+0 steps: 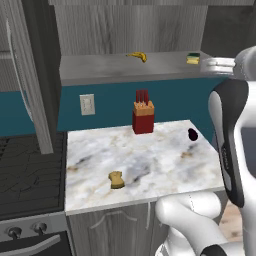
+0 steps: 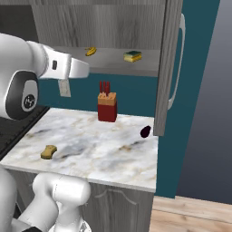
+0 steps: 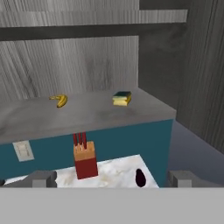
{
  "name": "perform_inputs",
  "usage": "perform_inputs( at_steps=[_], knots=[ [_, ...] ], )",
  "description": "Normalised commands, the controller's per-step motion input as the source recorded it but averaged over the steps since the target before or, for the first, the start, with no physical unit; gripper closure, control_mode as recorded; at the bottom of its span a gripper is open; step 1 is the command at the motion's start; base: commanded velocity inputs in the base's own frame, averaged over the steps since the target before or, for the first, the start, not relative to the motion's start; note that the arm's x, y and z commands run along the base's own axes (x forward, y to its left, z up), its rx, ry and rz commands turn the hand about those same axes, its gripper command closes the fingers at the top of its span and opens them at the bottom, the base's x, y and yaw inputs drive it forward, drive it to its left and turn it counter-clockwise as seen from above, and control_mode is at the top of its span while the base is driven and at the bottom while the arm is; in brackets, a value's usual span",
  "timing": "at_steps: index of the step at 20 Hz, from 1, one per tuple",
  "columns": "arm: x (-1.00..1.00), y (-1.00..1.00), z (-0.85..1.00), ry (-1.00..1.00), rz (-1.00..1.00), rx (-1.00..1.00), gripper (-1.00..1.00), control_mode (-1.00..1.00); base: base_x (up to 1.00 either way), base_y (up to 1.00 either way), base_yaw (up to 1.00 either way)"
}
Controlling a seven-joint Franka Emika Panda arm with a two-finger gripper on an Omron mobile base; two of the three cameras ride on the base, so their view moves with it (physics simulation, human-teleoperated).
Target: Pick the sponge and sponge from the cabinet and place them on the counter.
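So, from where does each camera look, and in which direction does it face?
Left base view: behind the arm's left, facing the white-and-grey marble counter; white arm at right.
Right base view: behind its right, same counter; arm at left.
Hand view: on the hand, facing the grey cabinet shelf; open gripper at bottom.
All share the yellow, green-topped sponge, curved yellow banana and red knife block.

Tan sponge (image 1: 116, 179) on white-grey marble counter (image 1: 150, 165); yellow, green-topped sponge (image 3: 122, 98) and yellow banana (image 3: 59, 100) on grey shelf (image 3: 83, 116).
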Motion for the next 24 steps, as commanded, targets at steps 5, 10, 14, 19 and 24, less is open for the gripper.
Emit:
perform_inputs(
  at_steps=[5, 10, 14, 19, 24],
  knots=[
    [0.17, -0.12, -0.02, 0.00, 0.00, 0.01, -1.00, -1.00, 0.00, 0.00, 0.00],
    [0.19, -0.09, -0.15, 0.00, 0.00, 0.00, -1.00, -1.00, 0.00, 0.00, 0.00],
    [0.22, -0.05, -0.23, 0.00, 0.00, 0.00, -1.00, -1.00, 0.00, 0.00, 0.00],
    [0.30, 0.00, -0.01, 0.00, 0.00, 0.00, -1.00, -1.00, 0.00, 0.00, 0.00],
    [0.27, -0.03, 0.00, 0.00, 0.00, 0.00, -1.00, -1.00, 0.00, 0.00, 0.00]
  ],
)
